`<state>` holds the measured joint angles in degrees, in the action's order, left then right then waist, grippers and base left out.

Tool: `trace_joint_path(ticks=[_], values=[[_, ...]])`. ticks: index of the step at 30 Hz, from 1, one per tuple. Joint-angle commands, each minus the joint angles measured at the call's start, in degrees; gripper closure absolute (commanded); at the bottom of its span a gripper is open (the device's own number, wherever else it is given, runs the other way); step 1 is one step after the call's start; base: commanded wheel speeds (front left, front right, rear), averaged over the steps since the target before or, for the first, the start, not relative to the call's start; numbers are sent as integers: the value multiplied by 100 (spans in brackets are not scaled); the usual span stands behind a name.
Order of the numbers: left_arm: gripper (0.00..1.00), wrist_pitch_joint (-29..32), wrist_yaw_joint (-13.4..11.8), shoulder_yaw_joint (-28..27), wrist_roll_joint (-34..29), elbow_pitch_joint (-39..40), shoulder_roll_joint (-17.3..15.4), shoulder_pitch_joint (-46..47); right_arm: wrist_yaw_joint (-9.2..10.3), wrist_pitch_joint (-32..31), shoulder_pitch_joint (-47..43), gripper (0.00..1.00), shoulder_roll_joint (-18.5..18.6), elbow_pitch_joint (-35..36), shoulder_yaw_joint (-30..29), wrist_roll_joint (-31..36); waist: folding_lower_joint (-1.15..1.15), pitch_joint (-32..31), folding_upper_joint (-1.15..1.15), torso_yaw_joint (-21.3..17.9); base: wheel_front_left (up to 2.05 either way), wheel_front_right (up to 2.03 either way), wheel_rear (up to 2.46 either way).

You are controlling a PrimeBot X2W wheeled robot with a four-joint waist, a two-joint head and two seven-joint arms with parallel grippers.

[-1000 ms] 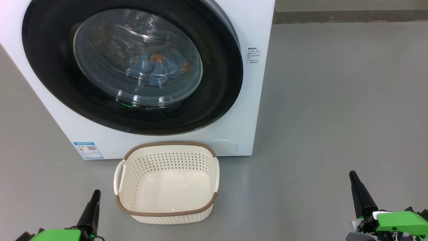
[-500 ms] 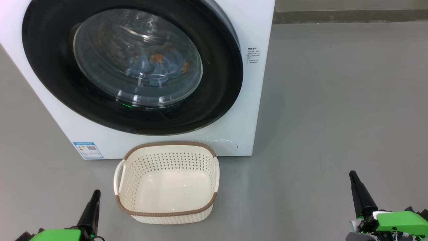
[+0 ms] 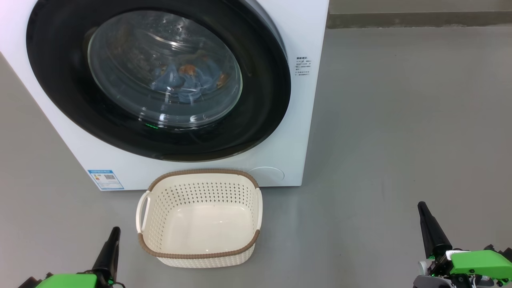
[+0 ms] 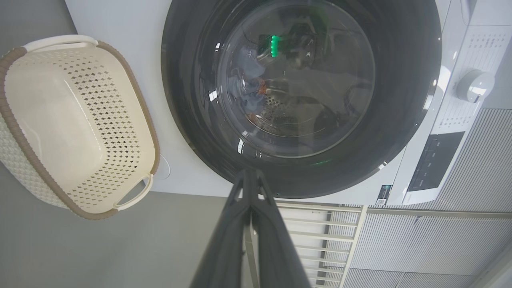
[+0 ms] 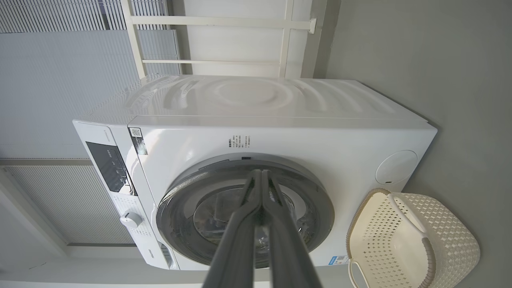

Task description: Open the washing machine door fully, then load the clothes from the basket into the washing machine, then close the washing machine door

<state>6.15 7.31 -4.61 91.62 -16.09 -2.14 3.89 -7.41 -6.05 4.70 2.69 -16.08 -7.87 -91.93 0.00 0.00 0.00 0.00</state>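
Observation:
The white washing machine stands ahead with its black-rimmed round door shut against the front. Through the glass I see the light-blue clothes lying inside the drum; the left wrist view shows the clothes too. The cream basket with a brown rim sits on the floor in front of the machine and holds nothing. My left gripper is low at the left of the basket, shut and empty. My right gripper is far right, shut and empty, well apart from the machine.
Grey floor spreads wide to the right of the machine. A blue label sits low on the washer front. A control panel with a knob lies along the machine's top. White railings and slatted panels stand behind the washer.
The right arm has barely moved at the lower right. Nothing else has moved.

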Motion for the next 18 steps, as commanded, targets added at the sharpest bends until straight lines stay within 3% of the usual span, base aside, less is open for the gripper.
trace_joint_path(ticks=[1,18], values=[[100,41,12,-203,45,171,-74,276,-8,-51,195,100,19,166,124,-14,0,0,0,0,0,0,0],[100,41,13,-203,45,170,-74,276,-8,-51,195,100,19,166,124,-14,0,0,0,0,0,0,0]])
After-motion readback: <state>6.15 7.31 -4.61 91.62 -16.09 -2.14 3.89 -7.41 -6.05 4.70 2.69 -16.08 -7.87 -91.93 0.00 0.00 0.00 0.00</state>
